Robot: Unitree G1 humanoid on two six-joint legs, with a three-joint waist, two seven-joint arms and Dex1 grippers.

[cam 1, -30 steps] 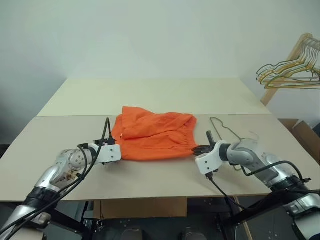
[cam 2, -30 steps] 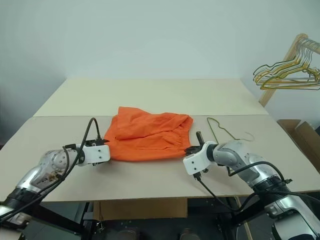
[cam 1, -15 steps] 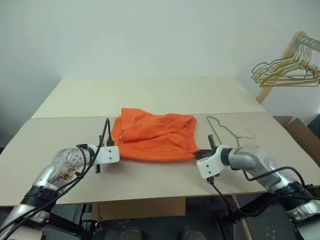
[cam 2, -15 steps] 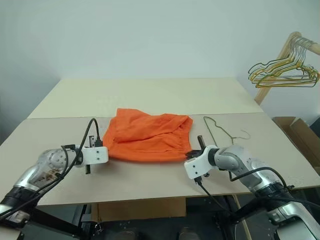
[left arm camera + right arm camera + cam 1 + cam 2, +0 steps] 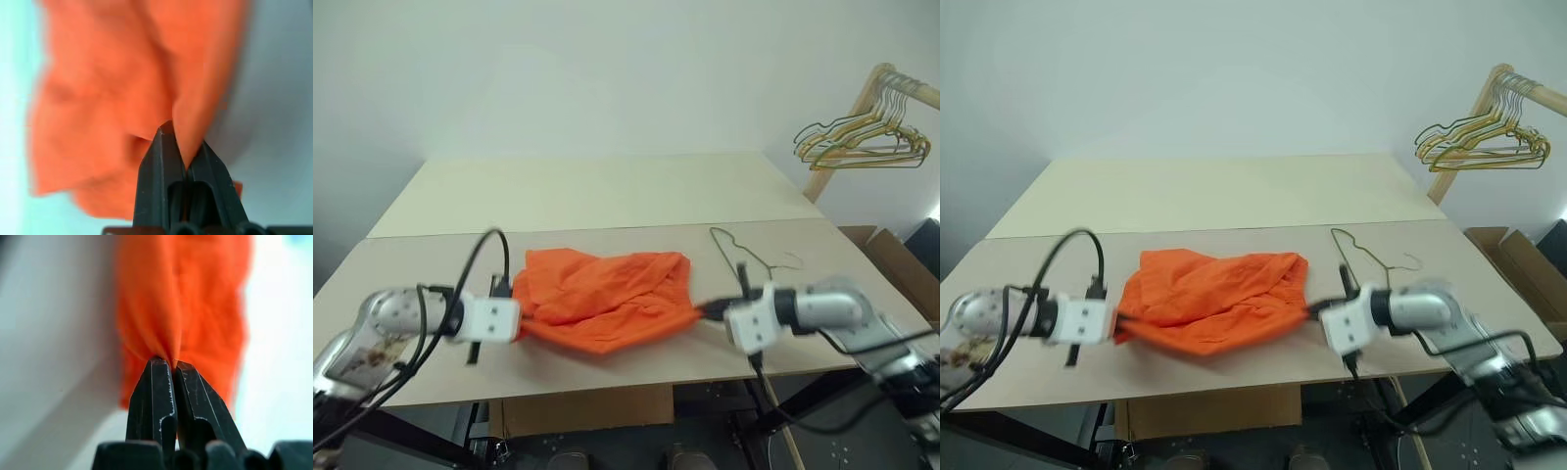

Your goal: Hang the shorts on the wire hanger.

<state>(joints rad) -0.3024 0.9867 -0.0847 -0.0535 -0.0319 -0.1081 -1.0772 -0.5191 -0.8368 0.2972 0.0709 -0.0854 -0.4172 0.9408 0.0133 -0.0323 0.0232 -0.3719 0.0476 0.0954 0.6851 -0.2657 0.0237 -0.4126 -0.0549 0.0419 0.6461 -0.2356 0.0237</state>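
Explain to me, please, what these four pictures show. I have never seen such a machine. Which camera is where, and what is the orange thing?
This is a two-armed robot. Two pictures come from its head, looking down over a table. Two come from cameras on its wrists, looking along the black fingers. The orange thing is the shorts. The left gripper and the right gripper are each shut on one side of them. A wire hanger lies on the table beside the right arm. A bunch of hangers hangs on a wooden rack behind.
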